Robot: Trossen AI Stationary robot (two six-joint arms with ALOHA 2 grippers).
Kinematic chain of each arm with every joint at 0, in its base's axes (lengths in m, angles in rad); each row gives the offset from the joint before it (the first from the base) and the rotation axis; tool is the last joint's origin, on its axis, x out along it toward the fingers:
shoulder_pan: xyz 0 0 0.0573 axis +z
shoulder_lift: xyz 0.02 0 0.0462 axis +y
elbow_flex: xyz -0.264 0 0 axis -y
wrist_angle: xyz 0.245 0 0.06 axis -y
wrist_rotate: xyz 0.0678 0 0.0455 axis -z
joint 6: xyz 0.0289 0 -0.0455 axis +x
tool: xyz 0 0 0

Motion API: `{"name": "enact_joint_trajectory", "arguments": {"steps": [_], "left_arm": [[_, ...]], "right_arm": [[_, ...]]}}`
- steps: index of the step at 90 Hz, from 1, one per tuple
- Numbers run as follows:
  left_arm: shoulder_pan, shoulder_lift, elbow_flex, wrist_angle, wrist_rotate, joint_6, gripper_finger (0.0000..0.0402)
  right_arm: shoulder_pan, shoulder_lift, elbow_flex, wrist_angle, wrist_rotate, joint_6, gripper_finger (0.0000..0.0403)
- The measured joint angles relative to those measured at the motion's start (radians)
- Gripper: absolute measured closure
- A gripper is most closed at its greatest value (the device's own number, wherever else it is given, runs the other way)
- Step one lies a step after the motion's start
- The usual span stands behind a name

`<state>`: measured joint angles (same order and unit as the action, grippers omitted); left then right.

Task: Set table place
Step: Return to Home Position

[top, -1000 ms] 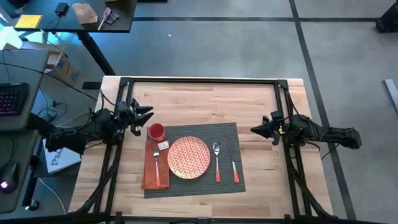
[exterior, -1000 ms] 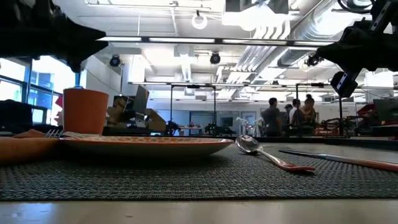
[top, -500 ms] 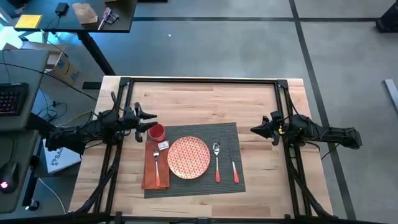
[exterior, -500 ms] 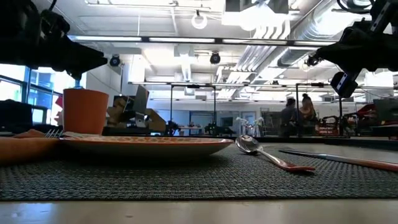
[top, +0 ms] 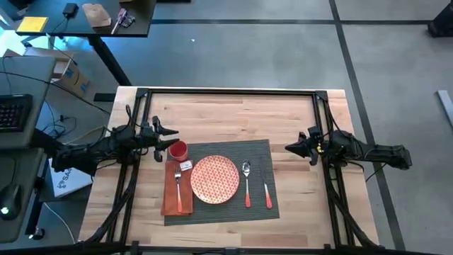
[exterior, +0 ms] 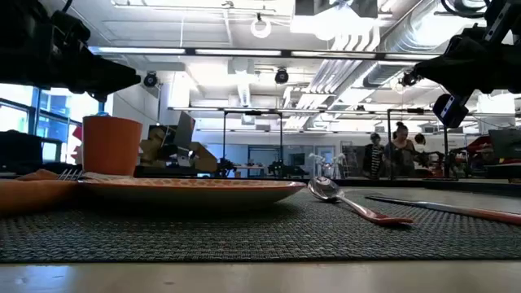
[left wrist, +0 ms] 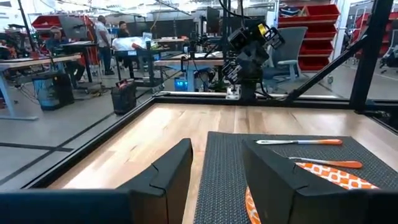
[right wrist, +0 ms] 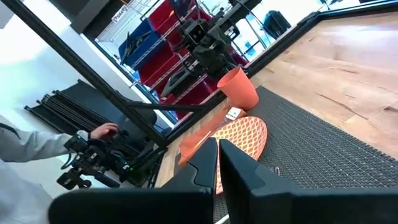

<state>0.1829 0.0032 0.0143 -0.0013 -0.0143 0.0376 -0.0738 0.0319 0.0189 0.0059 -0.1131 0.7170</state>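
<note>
High view: the placemat (top: 225,214) lay mid-table (top: 233,113), with a napkin (top: 169,202) and fork (top: 178,188) on its left edge, a cup (top: 178,150) at the napkin's far end, a plate (top: 214,178) in the centre, then a spoon (top: 246,181) and knife (top: 267,191). The left gripper (top: 170,136) hovered just beside the cup, the right gripper (top: 289,148) off the mat's right edge. Low view: the cup stood upright; wrist views: the left fingers were spread and empty, the right fingers drawn nearly together, holding nothing
</note>
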Motion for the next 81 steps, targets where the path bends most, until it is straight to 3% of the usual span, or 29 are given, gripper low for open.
{"name": "enact_joint_trajectory", "arguments": {"steps": [5, 19, 30, 81], "left_arm": [[0.000, 0.000, 0.000, 0.000, 0.000, 0.000, 0.0272], [0.000, 0.000, 0.000, 0.000, 0.000, 0.000, 0.0272], [0.000, 0.000, 0.000, 0.000, 0.000, 0.000, 0.0273], [0.000, 0.000, 0.000, 0.000, 0.000, 0.000, 0.0273]], "right_arm": [[0.000, 0.000, 0.000, -0.001, 0.005, -0.059, 0.0402], [0.000, 0.000, 0.000, -0.002, 0.052, -0.560, 0.0403], [0.000, 0.000, 0.000, -0.008, 0.052, -0.749, 0.0402], [0.000, 0.000, 0.000, -0.008, 0.051, -0.796, 0.0402]]}}
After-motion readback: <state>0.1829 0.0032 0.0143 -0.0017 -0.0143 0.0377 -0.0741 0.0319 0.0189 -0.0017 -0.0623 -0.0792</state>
